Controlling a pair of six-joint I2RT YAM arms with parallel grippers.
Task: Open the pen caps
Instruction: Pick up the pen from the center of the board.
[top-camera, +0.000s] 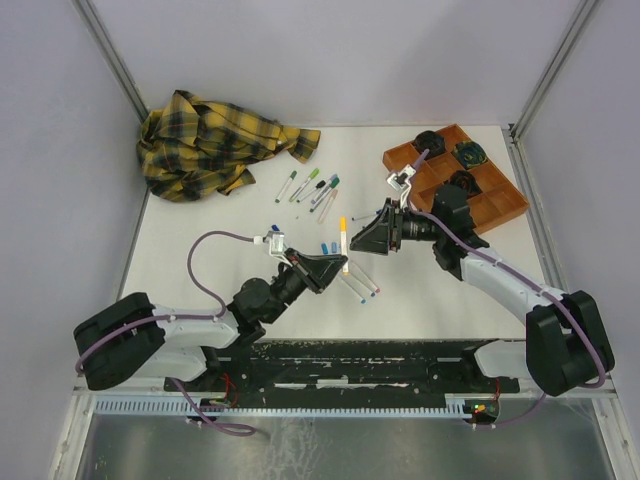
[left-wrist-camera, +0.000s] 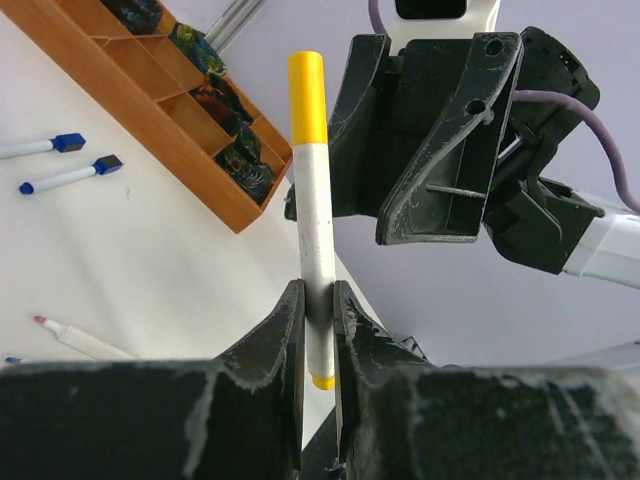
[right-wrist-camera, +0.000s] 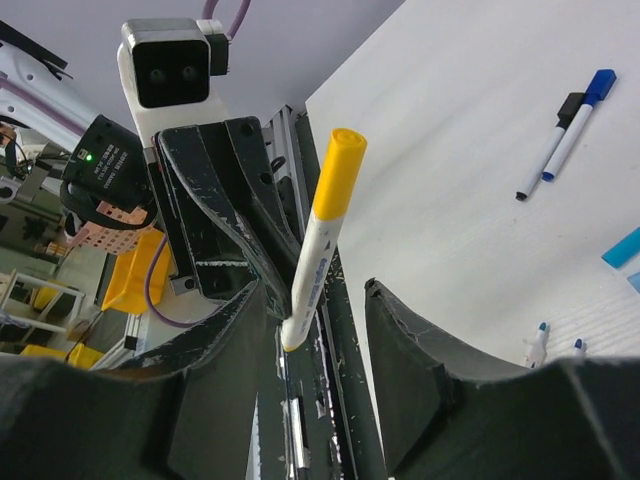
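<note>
Two grippers are working on one marker (left-wrist-camera: 316, 230). The left gripper (left-wrist-camera: 318, 300) is clamping the white barrel near one end and holding it level above the table (top-camera: 240, 230), and the yellow cap (left-wrist-camera: 307, 95) is sitting on the other end, not yet off. The right gripper (right-wrist-camera: 320, 300) is standing with its jaws apart just beside the cap, gripping nothing. The cap-pulling step is still to come. Next, the right jaws need to be closing squarely on the white barrel, then holding the marker while the left is letting go.
</note>
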